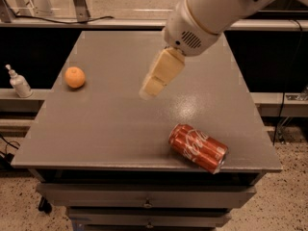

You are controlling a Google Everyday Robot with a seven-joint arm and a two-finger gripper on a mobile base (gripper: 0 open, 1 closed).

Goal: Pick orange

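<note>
The orange (75,77) is a small round fruit resting on the grey table (110,129) near its left edge. My gripper (150,90), cream-coloured, hangs from the white arm (211,8) above the middle of the table. It is well to the right of the orange and apart from it, pointing down and to the left. It holds nothing that I can see.
A red Coca-Cola can (198,148) lies on its side near the table's front right edge. A small white pump bottle (19,83) stands on a ledge left of the table. Drawers (144,201) sit under the tabletop.
</note>
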